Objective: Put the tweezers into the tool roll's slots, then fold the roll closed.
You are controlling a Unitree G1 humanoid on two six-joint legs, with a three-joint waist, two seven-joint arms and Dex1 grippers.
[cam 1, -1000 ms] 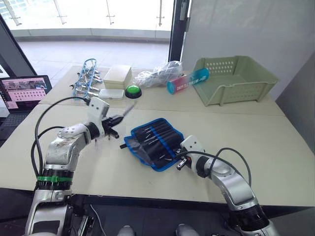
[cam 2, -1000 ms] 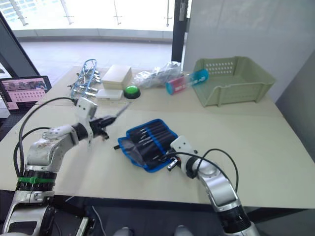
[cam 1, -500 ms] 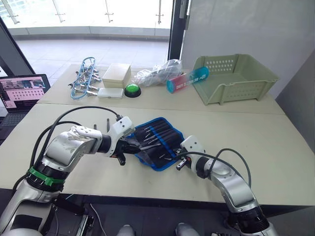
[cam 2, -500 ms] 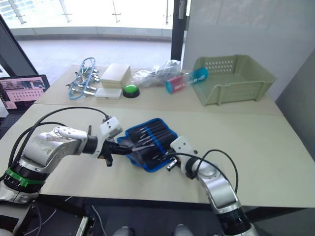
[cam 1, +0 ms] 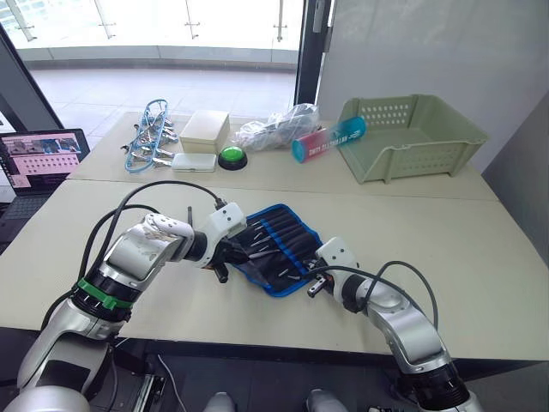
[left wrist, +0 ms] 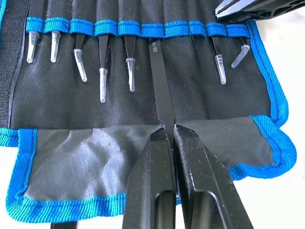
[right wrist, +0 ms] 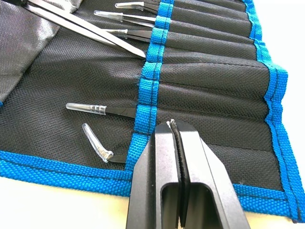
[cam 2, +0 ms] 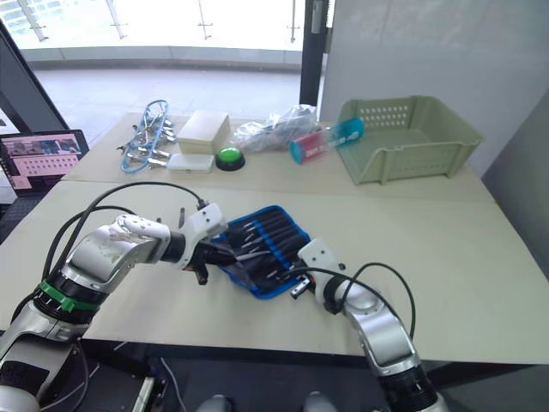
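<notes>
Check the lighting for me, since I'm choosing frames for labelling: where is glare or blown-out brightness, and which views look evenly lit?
Left eye view: daylight washes out the window and floor beyond. Left wrist view: the tool roll is evenly lit, with a sheen on its flap. Right wrist view: the slots show clear weave, no glare.

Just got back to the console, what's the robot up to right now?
The left end effector is shut on a slim black tweezer and has its joined end at the mouth of a slot in the open tool roll on the table. Several slots already hold tweezers with clear tip caps. The right end effector, fingers closed, rests on the roll near its blue edging, apparently steadying it. The roll is not yet folded.
</notes>
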